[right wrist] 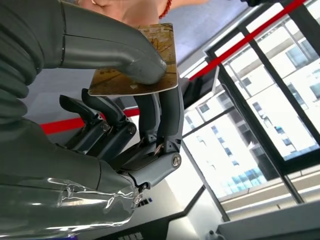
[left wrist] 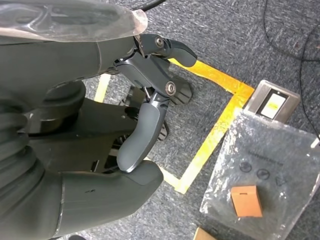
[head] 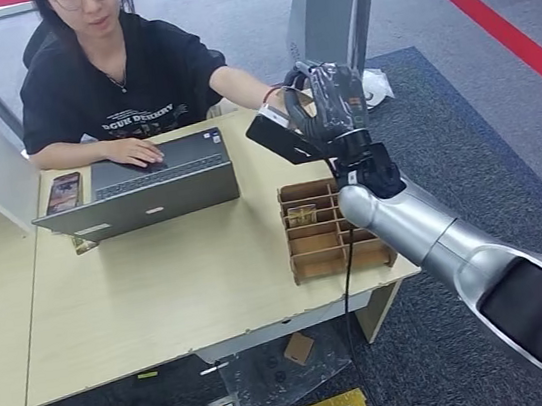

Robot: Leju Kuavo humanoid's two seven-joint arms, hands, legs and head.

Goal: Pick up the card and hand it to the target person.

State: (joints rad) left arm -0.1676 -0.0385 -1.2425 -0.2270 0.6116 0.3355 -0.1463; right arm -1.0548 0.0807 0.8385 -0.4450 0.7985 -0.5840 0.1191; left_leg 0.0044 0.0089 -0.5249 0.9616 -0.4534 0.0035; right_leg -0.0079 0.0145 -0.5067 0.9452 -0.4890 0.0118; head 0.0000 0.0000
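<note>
Right hand (right wrist: pixel 151 100) held the card (right wrist: pixel 143 65) pinched between thumb and fingers, raised above the counter (head: pixel 173 287) — likely kept flat and extended so the far edge stayed free to take. Person's hand (head: pixel 281 106) reached across and met the card at that edge; handover looked near complete, release pending. Slotted cardboard holder (head: pixel 326 236) sat below on the counter, laptop (head: pixel 151 184) beside the person. Left hand (left wrist: pixel 151 115) hung over the floor — fingers loosely apart, holding nothing.
</note>
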